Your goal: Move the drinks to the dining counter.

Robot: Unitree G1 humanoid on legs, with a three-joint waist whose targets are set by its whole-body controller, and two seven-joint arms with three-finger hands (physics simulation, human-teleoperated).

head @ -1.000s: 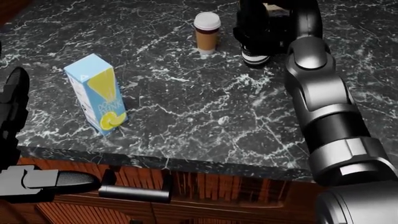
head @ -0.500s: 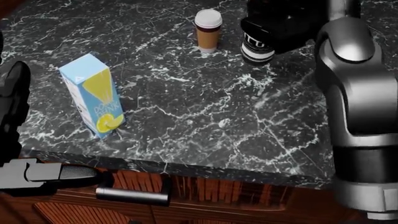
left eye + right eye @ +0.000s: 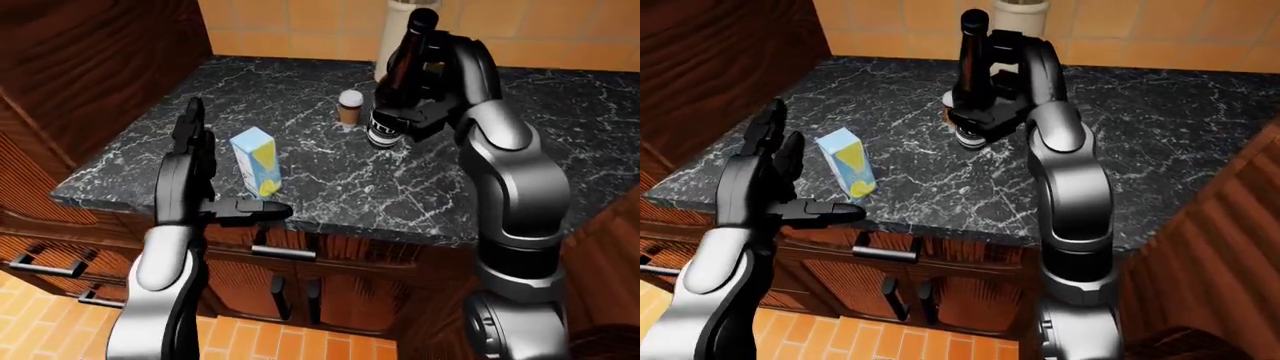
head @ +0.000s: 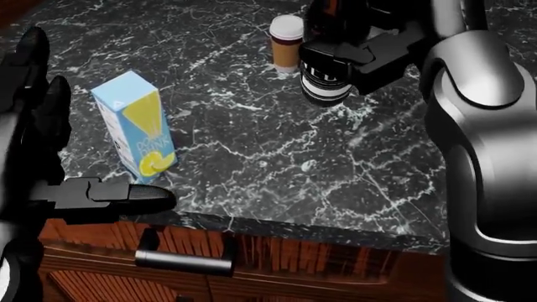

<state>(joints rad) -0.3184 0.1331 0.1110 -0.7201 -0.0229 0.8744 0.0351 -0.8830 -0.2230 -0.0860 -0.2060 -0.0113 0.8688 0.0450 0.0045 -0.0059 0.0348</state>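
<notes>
Right hand [image 3: 420, 112] clenches the dark glass bottle [image 3: 398, 82], now lifted off the black marble counter [image 3: 560, 150] under orange wall tiles; earlier it stood beside the paper coffee cup [image 4: 286, 41]. Left hand [image 3: 765, 176], fingers spread, has risen near the blue juice carton [image 4: 136, 126].

Bare counter [image 4: 277, 157] right of juice carton [image 4: 138, 132]; coffee cup [image 4: 286, 43] just beside held bottle [image 3: 397, 82]
</notes>
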